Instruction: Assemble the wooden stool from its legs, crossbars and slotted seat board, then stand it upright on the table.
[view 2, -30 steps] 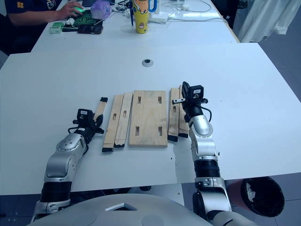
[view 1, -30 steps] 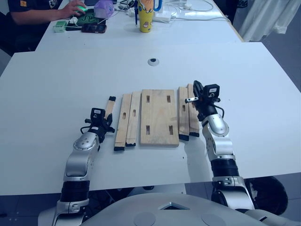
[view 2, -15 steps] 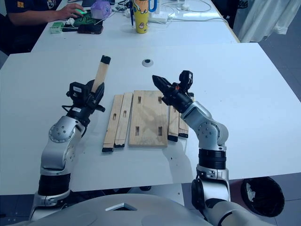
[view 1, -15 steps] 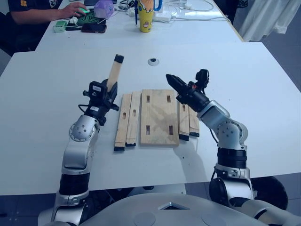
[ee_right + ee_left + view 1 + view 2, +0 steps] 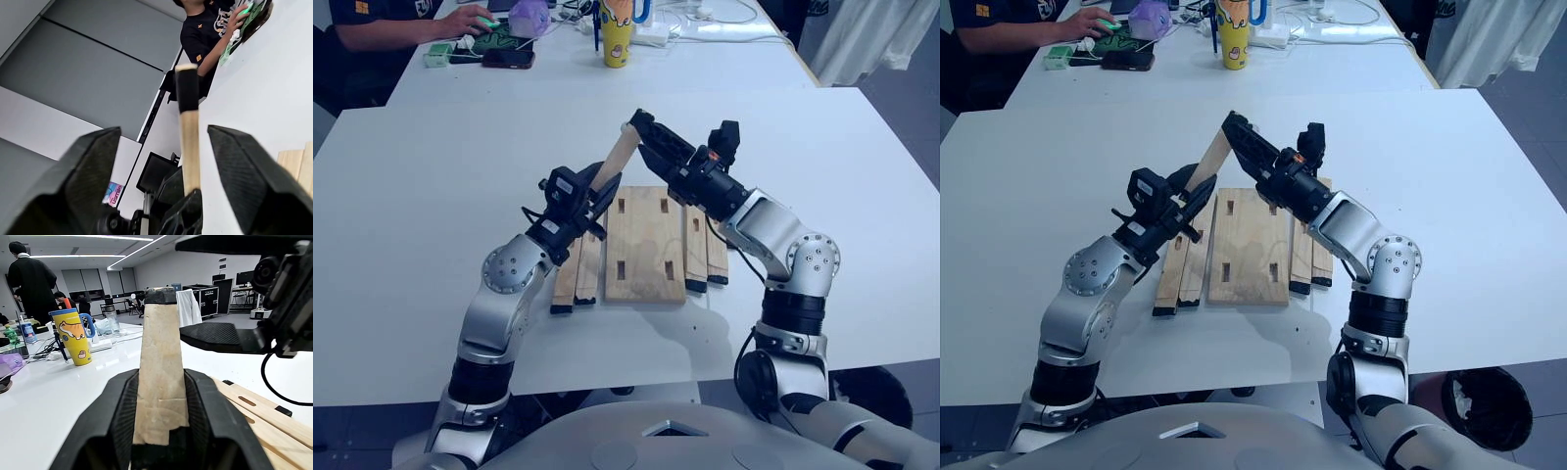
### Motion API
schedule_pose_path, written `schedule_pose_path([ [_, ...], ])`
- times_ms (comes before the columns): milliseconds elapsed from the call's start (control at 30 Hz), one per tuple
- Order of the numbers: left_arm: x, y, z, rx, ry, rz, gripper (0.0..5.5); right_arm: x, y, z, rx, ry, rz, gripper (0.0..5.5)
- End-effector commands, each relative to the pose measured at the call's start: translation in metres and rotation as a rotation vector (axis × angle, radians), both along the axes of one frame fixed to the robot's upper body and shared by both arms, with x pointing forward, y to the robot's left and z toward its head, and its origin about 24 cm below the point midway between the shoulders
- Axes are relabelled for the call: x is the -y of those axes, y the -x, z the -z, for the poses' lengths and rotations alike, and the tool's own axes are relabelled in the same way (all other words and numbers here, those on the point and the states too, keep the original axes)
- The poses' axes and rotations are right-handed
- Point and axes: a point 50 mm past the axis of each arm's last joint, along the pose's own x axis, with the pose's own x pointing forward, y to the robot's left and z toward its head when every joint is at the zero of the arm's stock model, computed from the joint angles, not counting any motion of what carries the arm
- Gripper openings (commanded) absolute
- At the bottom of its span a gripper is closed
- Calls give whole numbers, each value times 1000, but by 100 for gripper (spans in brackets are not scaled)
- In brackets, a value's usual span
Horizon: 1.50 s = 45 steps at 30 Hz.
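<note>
While in left gripper (image 5: pixel 595 192), leg (image 5: pixel 619 155) between right fingers (image 5: pixel 244 166)

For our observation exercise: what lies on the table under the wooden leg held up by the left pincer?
Under the raised leg lie two wooden slats beside the seat board; the left pincer covers their far ends.

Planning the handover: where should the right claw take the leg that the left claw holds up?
Take the leg by its free upper part, just under the black cap, coming from the robot's right. The left claw covers its lower end, and the leg leans up toward the open right claw, whose fingers straddle the top.
</note>
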Motion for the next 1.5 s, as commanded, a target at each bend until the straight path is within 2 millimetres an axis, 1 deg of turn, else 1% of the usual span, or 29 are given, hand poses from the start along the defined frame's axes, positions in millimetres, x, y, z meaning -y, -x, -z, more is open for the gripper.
schedule_pose_path([
  [33, -1, 2, -4, 0, 15, 8, 132, 0, -4, -3, -6, 12, 19, 392],
  [133, -1, 2, -8, 1, 26, 17, 132, 3, -4, -2, -9, 19, 34, 392],
  [400, 4, 8, -6, -33, 16, 77, 132, 1, -8, 1, 1, 57, 55, 392],
  [533, 7, 10, -3, -52, 0, 102, 132, 2, -9, 2, 14, 72, 67, 334],
  [700, 6, 10, -2, -57, -10, 98, 132, 6, -11, 1, 16, 64, 88, 243],
  [867, 2, 8, -2, -54, -17, 85, 132, 6, -12, 0, 21, 57, 88, 172],
  [1133, 1, 7, -2, -50, -26, 80, 132, 5, -11, -2, 27, 46, 83, 45],
  [1500, -1, 6, -1, -50, -34, 71, 132, 5, -10, -8, 50, 30, 69, 43],
])
